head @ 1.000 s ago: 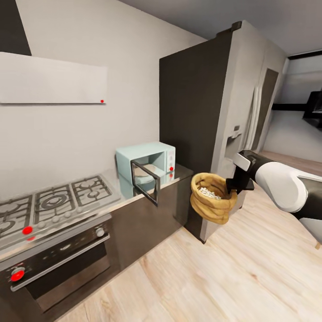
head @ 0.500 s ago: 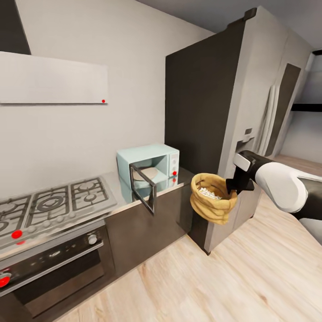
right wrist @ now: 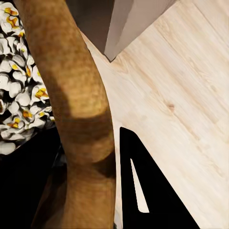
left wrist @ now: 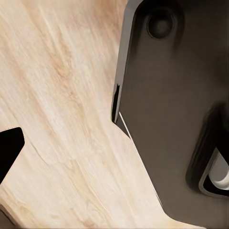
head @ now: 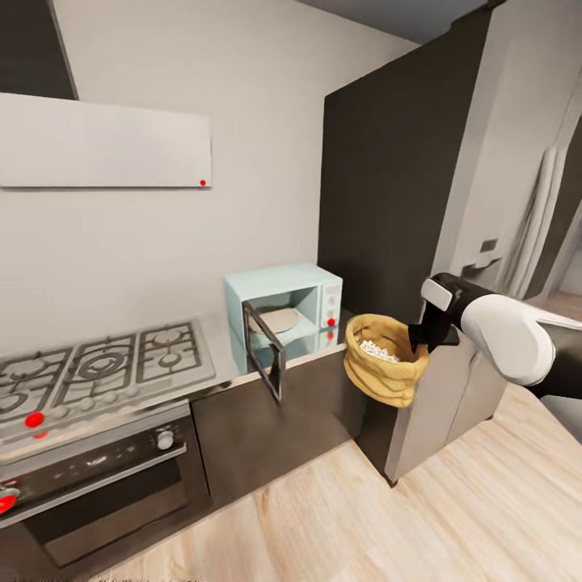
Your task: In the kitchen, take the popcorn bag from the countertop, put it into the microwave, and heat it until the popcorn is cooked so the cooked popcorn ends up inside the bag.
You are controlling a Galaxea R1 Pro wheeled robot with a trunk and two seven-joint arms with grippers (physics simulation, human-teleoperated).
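Your right pincer pinches the popcorn bag rim, likely firmly; the bag hangs just right of the microwave, whose door stands open.

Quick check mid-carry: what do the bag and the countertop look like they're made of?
Bag: looks like coarse tan paper or woven cloth, matte, with wrinkled ribbed sides and a rolled rim. Countertop: apparently brushed metal, grey and glossy, mirroring the microwave.

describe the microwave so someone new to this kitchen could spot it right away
Start at the tall dark fridge block and look just beside it along the grey countertop, before the gas hob. The microwave sits there: a pale mint-blue box with its dark glass door swung open, unlike the black oven below.
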